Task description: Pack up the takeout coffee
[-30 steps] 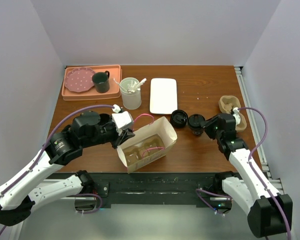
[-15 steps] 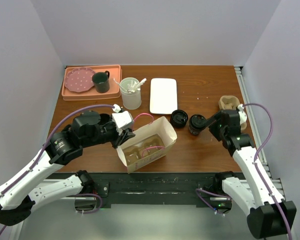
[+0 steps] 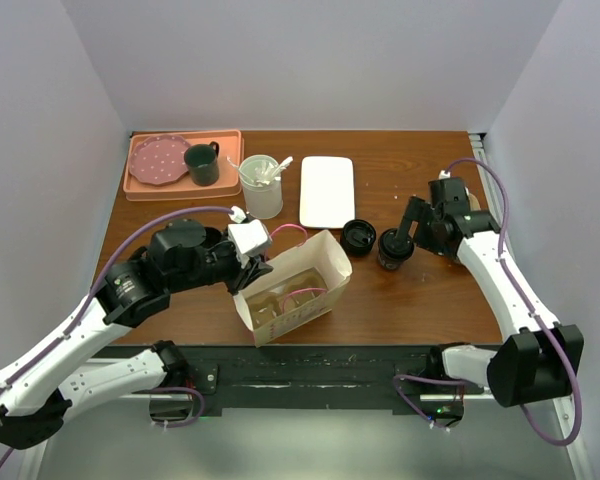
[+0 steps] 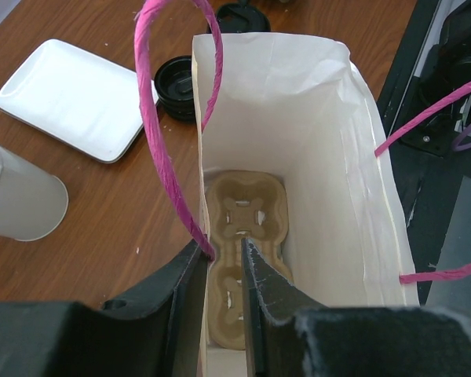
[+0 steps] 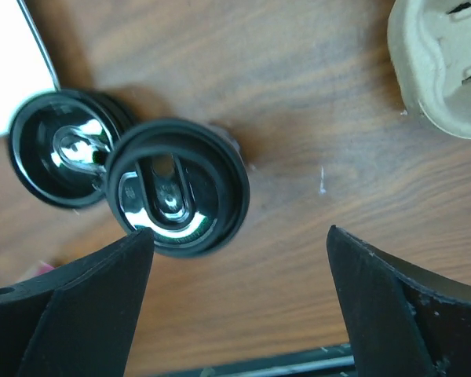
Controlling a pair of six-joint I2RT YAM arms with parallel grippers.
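- The left end effector (image 3: 252,268) is pinching one wall of the white paper bag (image 3: 305,268). Its two fingers are squeezing the paper right next to a pink handle (image 4: 161,149).
- The paper bag is sitting in the middle of the brown bench (image 3: 420,310), and its mouth is gaping open.
- A brown cup holder (image 4: 247,236) is lying at the bottom of the bag.
- The coffee cup (image 3: 393,247) is standing on the bench just to the right of the bag, not inside it. It is wearing a black lid.
- The right end effector (image 3: 410,225) is hanging over the coffee cup. Its fingers (image 5: 63,306) are spreading wide apart and are holding nothing.
- A loose black lid (image 3: 358,236) is lying just beside the coffee cup, on the side nearer the bag.
- A second cup holder (image 5: 447,63) is showing at the edge of the right wrist view, apart from the cup.
- A white plate (image 3: 327,190) is lying behind the bag.
- A clear cup (image 3: 262,185) with little sticks in it is standing to the left of the plate.
- A pink tray (image 3: 185,185) is sitting in the far left corner. It is carrying a dotted plate (image 3: 158,160) and a dark green mug (image 3: 201,163).
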